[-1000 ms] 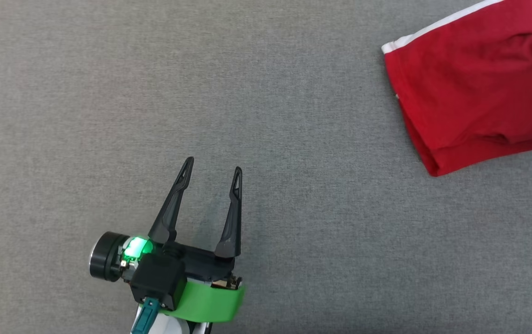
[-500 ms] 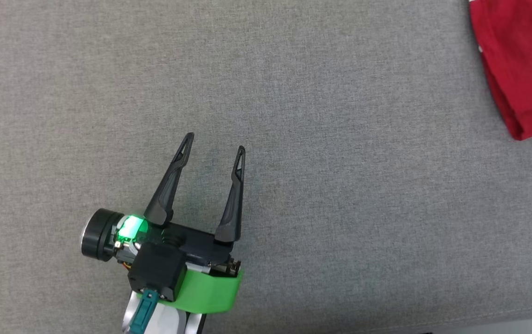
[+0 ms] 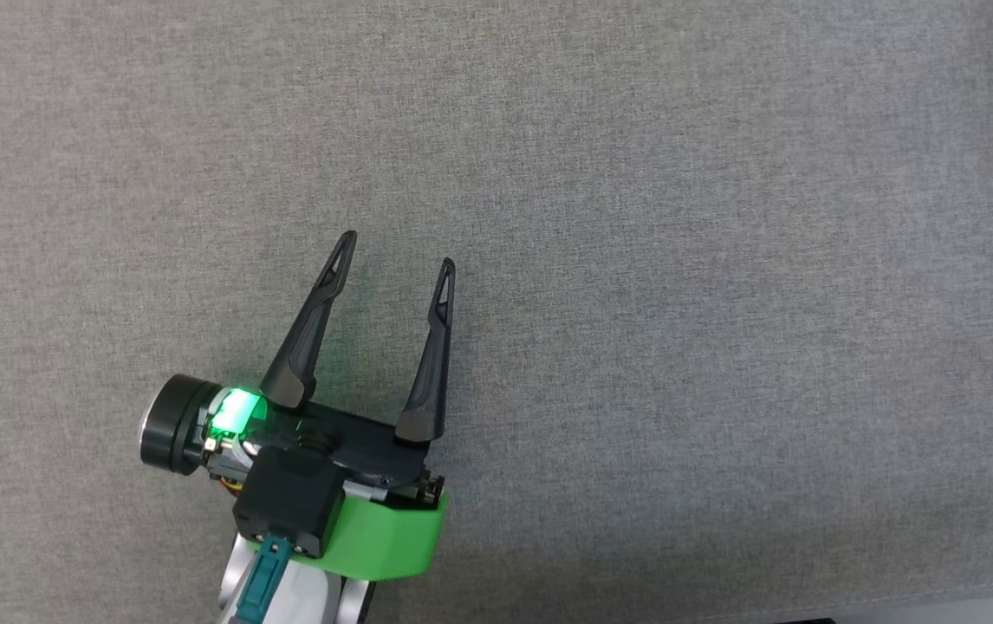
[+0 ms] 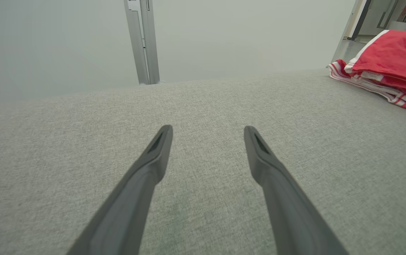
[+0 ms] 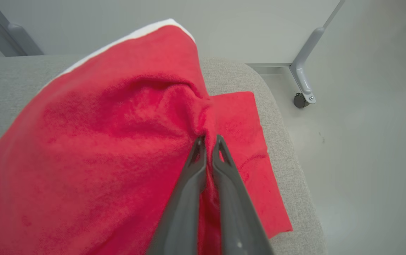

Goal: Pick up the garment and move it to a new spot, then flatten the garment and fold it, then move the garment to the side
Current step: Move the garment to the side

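The garment (image 5: pixel 100 141) is red with a white trim and white stripes. In the right wrist view my right gripper (image 5: pixel 208 140) is shut on a pinched fold of it, and the cloth drapes over the rounded end of the grey cushion (image 5: pixel 231 71). The left wrist view has the garment (image 4: pixel 390 60) as a folded pile at the far right of the cushion. My left gripper (image 3: pixel 397 250) hovers over bare grey fabric at the lower left of the head view, open, with nothing between its fingers. The left gripper (image 4: pixel 206 130) also appears in its own wrist view, wide apart.
The grey cushion (image 3: pixel 635 260) spreads across the head view, its front edge (image 3: pixel 895 598) at the lower right. Beyond it stand a pale wall and a metal post (image 4: pixel 142 39). A castor leg (image 5: pixel 302 95) sits on the floor past the cushion's end.
My right gripper has carried the red garment out past the head view's upper right corner. My left gripper stays open and sits a little higher in the picture.
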You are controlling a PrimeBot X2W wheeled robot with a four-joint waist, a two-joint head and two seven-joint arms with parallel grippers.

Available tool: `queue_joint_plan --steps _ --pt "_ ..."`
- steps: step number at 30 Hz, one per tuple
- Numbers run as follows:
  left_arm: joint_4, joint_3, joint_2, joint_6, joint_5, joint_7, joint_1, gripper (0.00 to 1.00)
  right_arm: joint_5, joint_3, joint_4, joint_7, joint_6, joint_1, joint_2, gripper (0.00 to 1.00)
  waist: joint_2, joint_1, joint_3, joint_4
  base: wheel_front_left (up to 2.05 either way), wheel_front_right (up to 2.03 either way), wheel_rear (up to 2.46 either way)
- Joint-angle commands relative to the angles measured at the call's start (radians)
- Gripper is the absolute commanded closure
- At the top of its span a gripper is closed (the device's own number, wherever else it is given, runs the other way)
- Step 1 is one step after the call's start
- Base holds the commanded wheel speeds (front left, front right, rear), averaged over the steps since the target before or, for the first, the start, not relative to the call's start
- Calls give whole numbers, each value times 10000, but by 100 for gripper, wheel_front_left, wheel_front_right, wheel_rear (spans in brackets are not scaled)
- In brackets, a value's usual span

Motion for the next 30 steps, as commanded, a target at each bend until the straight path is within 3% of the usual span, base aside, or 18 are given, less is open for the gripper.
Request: queue_joint_plan --steps 1,6,7,8,12,17,21,25,30 --pt "-40 11 90 34 34 3 -187 0 113 -32 174 -123 -21 140 75 100 -1 -1 61 52 0 0 0" --pt "-30 -53 144 92 73 3 -235 0 277 -102 869 -406 -21 214 387 100 -1 -1 104 82 0 0 0" --pt "-17 -67 155 90 81 3 -236 0 257 -102 1005 -467 -21 208 458 56 -1 -1 83 81 0 0 0" --pt "5 -78 164 110 85 3 -227 0 143 -104 1165 -513 -21 164 529 0 -1 -1 42 78 0 0 0" --pt "89 -123 206 166 73 3 -145 0 -1119 36 1831 -783 -21 -195 659 0 -1 -1 -281 44 0 0 0" --pt "191 -43 202 375 -54 3 210 0 -2651 -456 1709 -870 -21 -467 1607 0 -1 -1 -1069 -140 0 0 0" --pt "314 182 112 718 -262 3 538 0 -3761 -1325 1024 -850 -21 368 3006 0 -1 -1 -1951 -270 0 0 0" --pt "817 797 -14 1451 -885 2 1060 0 -4808 -2659 -15 -853 -21 1720 4451 0 -1 -1 -2919 -299 0 0 0" --pt "1168 1204 -74 1270 -2047 3 1682 0 -6821 -4198 -1241 -854 -21 4236 6542 0 -1 -1 -4190 -142 0 0 0"
